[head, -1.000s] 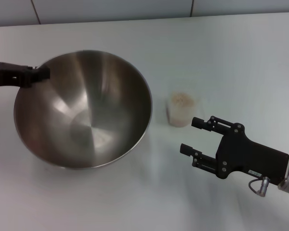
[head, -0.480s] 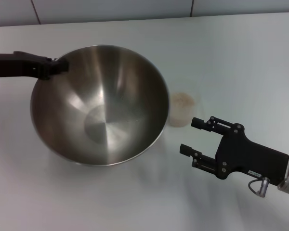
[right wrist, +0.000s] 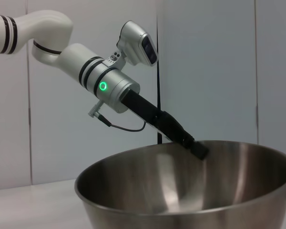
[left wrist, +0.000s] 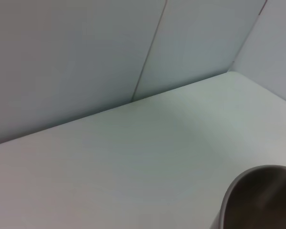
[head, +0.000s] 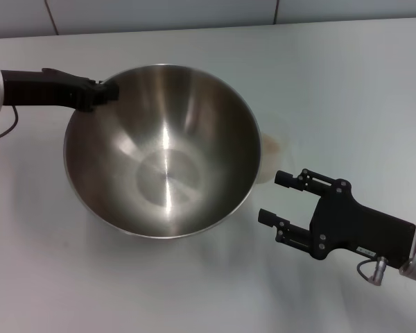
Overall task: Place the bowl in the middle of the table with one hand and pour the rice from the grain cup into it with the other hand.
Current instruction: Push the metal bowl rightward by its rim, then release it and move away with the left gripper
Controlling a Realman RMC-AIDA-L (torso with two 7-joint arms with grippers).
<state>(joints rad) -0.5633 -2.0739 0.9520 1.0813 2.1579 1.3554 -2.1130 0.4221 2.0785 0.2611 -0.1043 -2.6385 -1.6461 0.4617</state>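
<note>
The large steel bowl (head: 163,149) hangs tilted just above the white table (head: 347,83), left of centre. My left gripper (head: 105,91) is shut on its far-left rim. The bowl also shows in the right wrist view (right wrist: 190,191) with the left gripper (right wrist: 199,150) on its rim, and its edge shows in the left wrist view (left wrist: 262,195). The clear grain cup (head: 277,158) with pale rice (head: 271,145) stands just right of the bowl, mostly hidden behind its rim. My right gripper (head: 270,197) is open and empty, a little in front of the cup.
The table's far edge meets a pale panelled wall (head: 159,14). Bare tabletop lies in front of the bowl and to the far right.
My left gripper has carried the bowl to the right, toward the table's middle; its rim now covers most of the grain cup. The right arm has not moved.
</note>
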